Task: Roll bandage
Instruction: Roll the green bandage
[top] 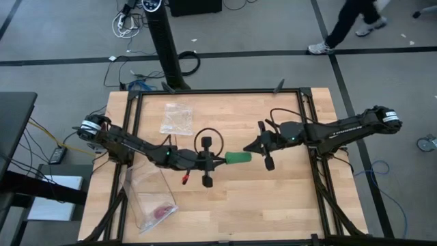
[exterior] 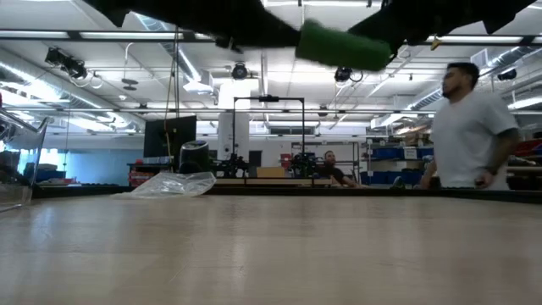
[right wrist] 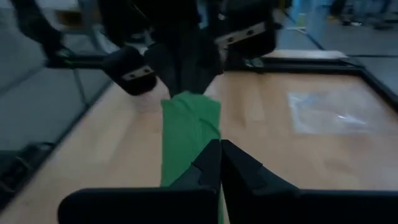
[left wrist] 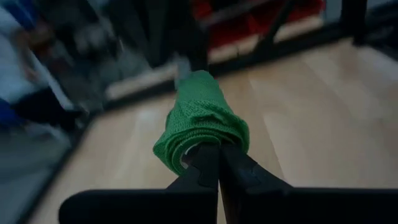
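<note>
The bandage [top: 238, 158] is a bright green rolled cylinder, held level in the air over the middle of the table between my two grippers. In the low view the bandage [exterior: 343, 44] hangs high above the tabletop. My left gripper [top: 220, 160] is shut on its left end. My right gripper [top: 248, 147] is shut at its right end. In the right wrist view the roll [right wrist: 186, 134] runs away from my right fingers to my left gripper [right wrist: 183, 74]. My left gripper pinches the roll's open left end [left wrist: 194, 149] between its two fingers, which come level from the table's left, along the roll. The roll sticks out past the fingertips, clear of the table. My right gripper is shut at the roll's right end [right wrist: 198, 158], coming from the table's right. Its own fingers [right wrist: 208, 165] hide the place of contact.
A clear plastic bag [top: 176, 117] lies at the table's far left. Another clear bag [top: 150, 195] with a small pink item [top: 162, 210] lies at the near left. A person [exterior: 470, 127] stands beyond the table. The black frame [top: 218, 92] borders the table.
</note>
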Action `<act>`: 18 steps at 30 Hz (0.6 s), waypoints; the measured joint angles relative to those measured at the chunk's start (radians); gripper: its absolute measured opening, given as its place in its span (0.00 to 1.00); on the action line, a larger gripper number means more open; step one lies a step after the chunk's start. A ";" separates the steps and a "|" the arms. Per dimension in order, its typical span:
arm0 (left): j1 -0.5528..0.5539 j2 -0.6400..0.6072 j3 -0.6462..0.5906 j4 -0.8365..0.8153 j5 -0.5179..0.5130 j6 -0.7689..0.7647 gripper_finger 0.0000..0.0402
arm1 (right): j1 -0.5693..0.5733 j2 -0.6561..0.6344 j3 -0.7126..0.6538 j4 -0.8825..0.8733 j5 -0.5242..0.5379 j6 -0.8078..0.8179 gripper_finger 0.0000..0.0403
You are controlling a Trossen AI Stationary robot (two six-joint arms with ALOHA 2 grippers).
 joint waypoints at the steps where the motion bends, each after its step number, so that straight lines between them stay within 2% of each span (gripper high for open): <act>1: 0.010 -0.001 0.009 -0.055 0.011 -0.041 0.01 | -0.004 -0.012 0.000 -0.022 0.020 -0.009 0.03; 6: 0.065 -0.002 0.036 -0.261 0.030 -0.175 0.01 | -0.037 -0.067 -0.001 -0.133 0.132 -0.024 0.06; 13: 0.159 0.019 0.025 -0.263 0.103 -0.219 0.01 | -0.069 -0.078 -0.065 -0.126 0.138 -0.024 0.04; 18: 0.228 0.104 0.025 -0.220 0.180 -0.215 0.01 | -0.082 -0.078 -0.101 -0.110 0.138 -0.009 0.02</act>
